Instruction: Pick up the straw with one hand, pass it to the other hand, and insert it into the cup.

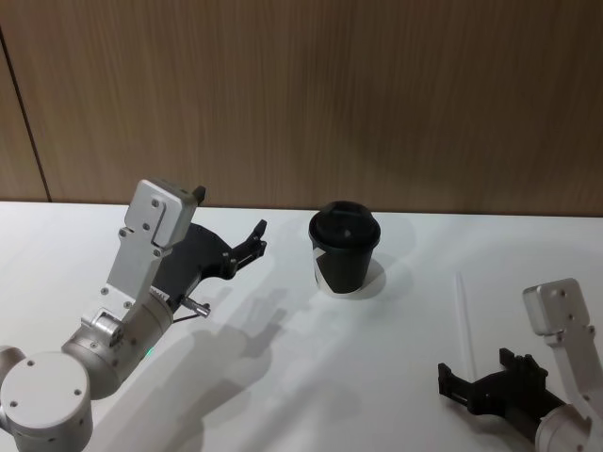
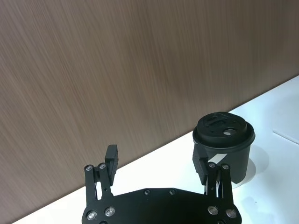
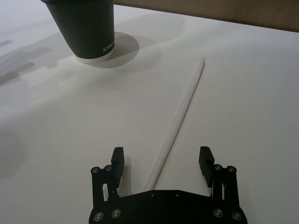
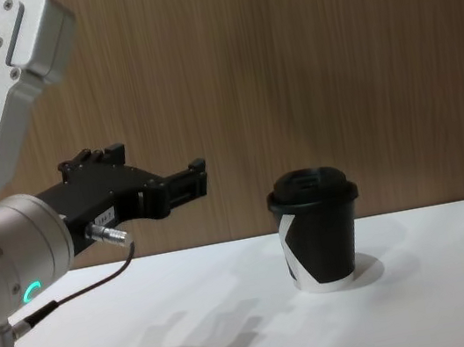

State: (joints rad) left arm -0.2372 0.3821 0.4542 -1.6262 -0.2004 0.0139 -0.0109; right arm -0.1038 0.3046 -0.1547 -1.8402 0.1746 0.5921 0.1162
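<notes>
Straw [image 1: 464, 325] lies flat on the table [image 1: 283, 377] at the 4 o'clock of the cup [image 1: 344, 250], long axis 12-to-6. Right gripper [image 3: 161, 154], jaws wide and empty, straddles its 6 o'clock end, apparently just above. Left gripper [image 1: 256, 240], likewise spread and empty, hovers at 9 o'clock.

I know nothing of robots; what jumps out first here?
A black lidded cup stands mid-table before a wood-panelled wall. To its left, the open left gripper hovers above the white table on a silver arm. The open right gripper hangs over the near end of a thin white straw lying flat.
</notes>
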